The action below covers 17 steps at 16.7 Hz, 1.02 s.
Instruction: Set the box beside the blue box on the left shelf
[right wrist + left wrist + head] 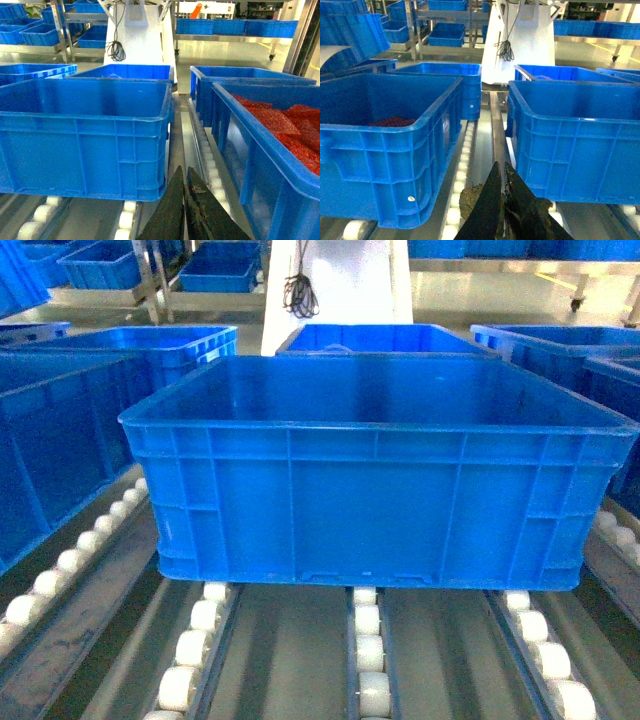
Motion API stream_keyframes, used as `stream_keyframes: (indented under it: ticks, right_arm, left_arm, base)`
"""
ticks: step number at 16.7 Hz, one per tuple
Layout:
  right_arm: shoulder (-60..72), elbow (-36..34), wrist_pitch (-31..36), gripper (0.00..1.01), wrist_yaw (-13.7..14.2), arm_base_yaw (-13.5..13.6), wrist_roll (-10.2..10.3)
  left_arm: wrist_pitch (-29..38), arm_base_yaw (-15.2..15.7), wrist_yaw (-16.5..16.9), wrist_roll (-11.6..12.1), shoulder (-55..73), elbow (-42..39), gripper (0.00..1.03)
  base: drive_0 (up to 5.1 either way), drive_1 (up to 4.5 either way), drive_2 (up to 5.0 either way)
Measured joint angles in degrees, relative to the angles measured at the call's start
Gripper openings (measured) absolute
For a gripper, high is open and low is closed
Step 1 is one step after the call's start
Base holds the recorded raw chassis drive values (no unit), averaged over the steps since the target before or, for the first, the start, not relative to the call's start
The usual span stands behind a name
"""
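the box (375, 475) sits square on the left shelf (290, 660), its floor resting across three tracks of white rollers (368, 650) in the head view. it is open-topped, made of glossy bright blue plastic, with a thick rolled rim, vertical ribs on its front wall and a smooth empty inside.

neither arm touches it. the left gripper (504, 200) points forward low in the gap beside the box's left side, its two dark, scuffed fingers pressed together to a narrow wedge with nothing between them. the right gripper (186, 202) points forward just off the box's right front corner, its fingers likewise closed to a thin point and holding nothing. neither gripper shows in the head view.

to the left stands a neighbouring blue crate (385, 145), same ribbed plastic, with a dark red heap (392, 121) low inside it. a lane of bare rollers and grey metal rail separates it from the box. to the right, another blue crate (265, 165) is filled with red flaky material (290, 125), and a narrow strip of rollers lies between it and the box.

behind the box more blue crates (375, 337) stand close to its back rim. in front of it the roller tracks run open toward the camera. a white column (517, 42) with a looped black cable (505, 47) rises beyond.
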Motion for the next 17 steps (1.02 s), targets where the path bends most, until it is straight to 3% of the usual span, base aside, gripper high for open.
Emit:
stream_keyframes:
  ticks: [2,4,17]
  right_arm:
    - [-5.09,0.02,-8.15,0.02,-0.17,0.0,-0.02]
    - [-7.8,0.02,-10.78,0.02,-0.02,0.02,0.0]
    - [-9.73,0.02,-10.32,0.02,-0.04,0.26,0.0]
  left_arm:
    - [-7.34,0.0,0.02,0.0,-4.72,0.02,0.02]
    - [-11.08,0.0,-0.09,0.02,-7.98,0.02,0.02]
    - [-10.29,0.0,0.0,0.2,-9.46,0.02,0.02]
  base:
    - [0.0,0.0,0.0]
    - [0.0,0.0,0.0]
    - [0.0,0.0,0.0]
